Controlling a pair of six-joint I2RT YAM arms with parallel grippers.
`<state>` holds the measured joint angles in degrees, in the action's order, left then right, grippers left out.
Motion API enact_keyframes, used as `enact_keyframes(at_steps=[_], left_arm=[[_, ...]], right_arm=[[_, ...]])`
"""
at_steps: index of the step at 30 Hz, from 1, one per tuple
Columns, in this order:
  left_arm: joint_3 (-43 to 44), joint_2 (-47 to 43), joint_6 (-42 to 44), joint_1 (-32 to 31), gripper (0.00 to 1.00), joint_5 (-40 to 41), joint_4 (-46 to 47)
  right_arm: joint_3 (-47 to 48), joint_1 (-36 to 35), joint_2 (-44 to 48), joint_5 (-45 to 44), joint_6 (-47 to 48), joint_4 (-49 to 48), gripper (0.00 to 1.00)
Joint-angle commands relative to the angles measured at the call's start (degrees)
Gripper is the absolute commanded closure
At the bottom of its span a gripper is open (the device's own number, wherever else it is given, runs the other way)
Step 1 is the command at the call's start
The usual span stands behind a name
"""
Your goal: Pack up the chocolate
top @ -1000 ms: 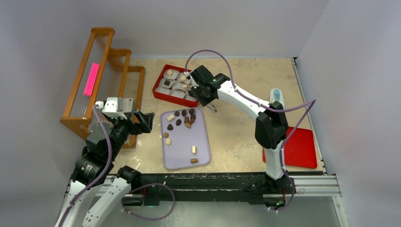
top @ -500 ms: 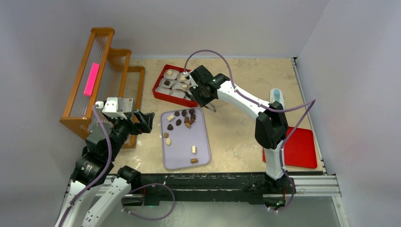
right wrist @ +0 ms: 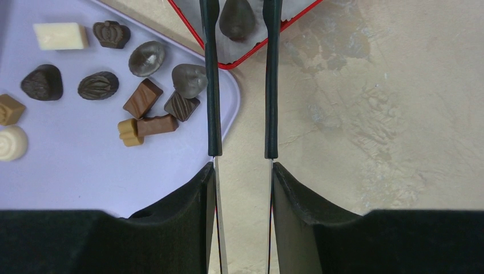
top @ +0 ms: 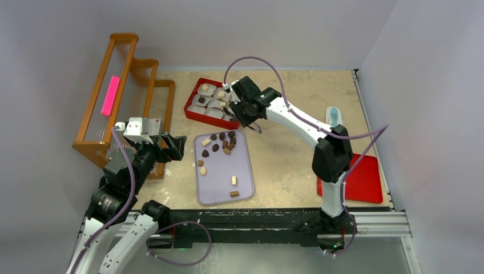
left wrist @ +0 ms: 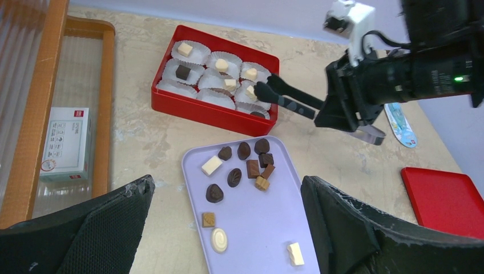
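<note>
Right wrist: the right hand (right wrist: 242, 171) grips black tongs (right wrist: 210, 85) astride a dark chocolate (right wrist: 237, 20); the left hand (left wrist: 225, 191) gapes. Likely light, slick, brittle: pinch its flanks gently

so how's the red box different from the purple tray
The red box is smaller and higher-walled; the purple tray is bigger and shallow. In the red box chocolates sit singly in white paper cups; on the purple tray they lie loose. Both are rectangular and hold chocolate.

Beige stone-look table (top: 285, 165), lavender tray (top: 220, 184), red box (top: 208, 118), red lid (top: 363, 180), wooden rack (top: 124, 38)
</note>
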<state>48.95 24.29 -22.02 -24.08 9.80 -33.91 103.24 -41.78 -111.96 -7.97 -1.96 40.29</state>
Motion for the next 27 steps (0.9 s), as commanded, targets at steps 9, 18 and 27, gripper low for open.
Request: enact_keyframes(at_steps=[9,18,27], left_arm=[[0.0,0.8,-0.5,-0.2,0.0,0.7,2.0],[-0.1,0.8,-0.4,-0.2,0.0,-0.2,2.3],[-0.1,1.7,-0.3,-0.2,0.0,-2.4,2.4]], right_arm=[[-11.2,-1.0,16.9,3.9,-5.0,-0.1,0.62],[-21.9,-10.0,25.6,0.1,-10.3,1.2,0.6],[-24.5,-18.9,23.5,-4.2,-19.9,8.1,0.6]])
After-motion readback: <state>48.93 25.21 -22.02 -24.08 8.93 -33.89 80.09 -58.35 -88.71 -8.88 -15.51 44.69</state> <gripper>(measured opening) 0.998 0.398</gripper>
